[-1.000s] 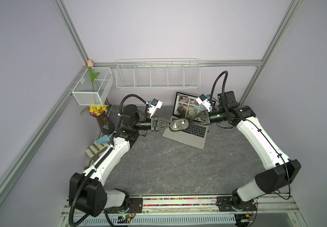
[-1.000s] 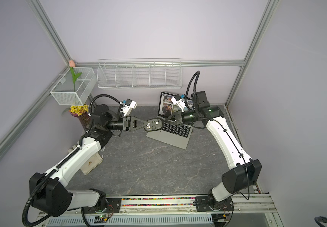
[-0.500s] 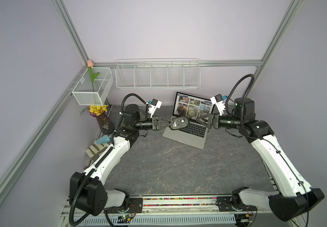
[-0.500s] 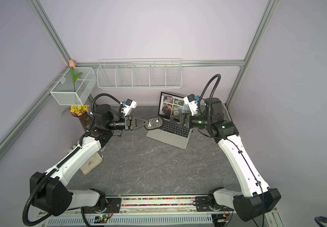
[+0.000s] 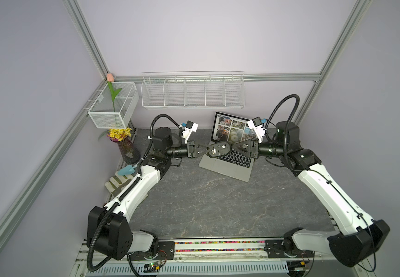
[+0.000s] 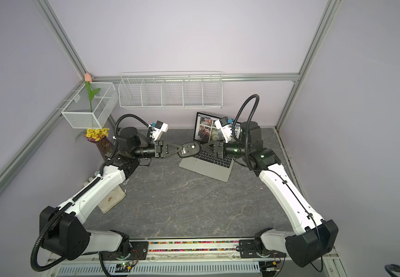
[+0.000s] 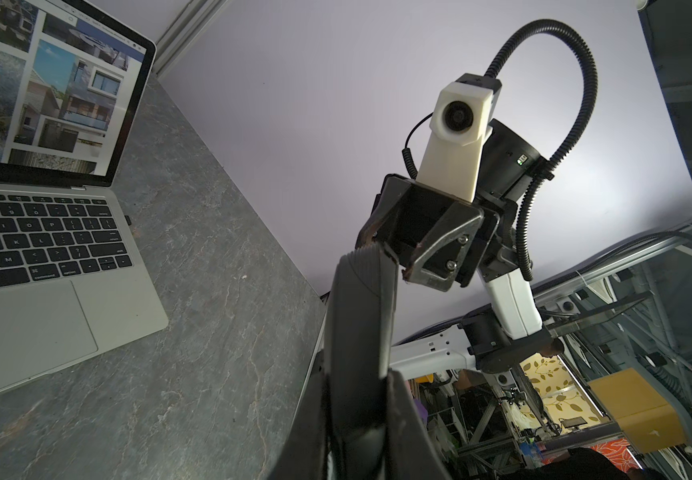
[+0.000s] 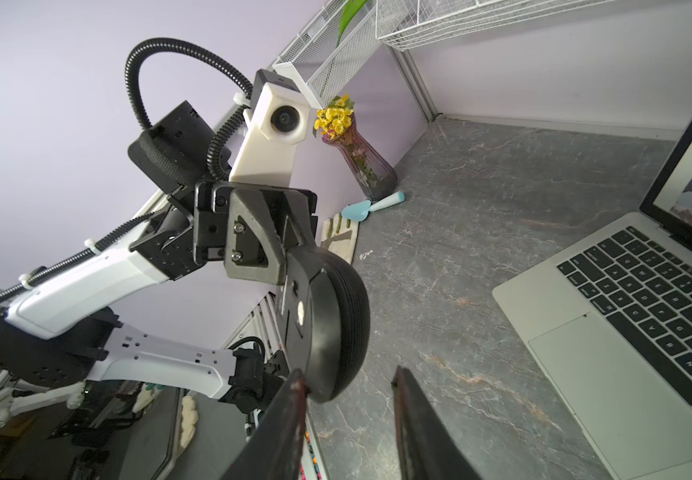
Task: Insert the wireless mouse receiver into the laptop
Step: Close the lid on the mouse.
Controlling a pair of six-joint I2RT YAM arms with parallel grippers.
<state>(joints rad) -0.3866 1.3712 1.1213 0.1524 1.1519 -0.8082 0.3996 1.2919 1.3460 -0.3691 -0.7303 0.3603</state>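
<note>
Right wrist view: yellow flowers (image 8: 333,116) in purple vase (image 8: 371,170).

U, I, O, P, "command", "option" on keys (image 7: 16,240) of the laptop (image 7: 128,316)

Bright, even, soft-shadowed light; wrist views bend strongly toward their edges.

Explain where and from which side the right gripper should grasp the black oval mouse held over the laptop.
Probably the free rounded end of the black oval mouse, coming from the side where the right gripper is, opposite the left gripper clamping the other end. Pinch flat underside against curved top: that thin edge faces it.
</note>
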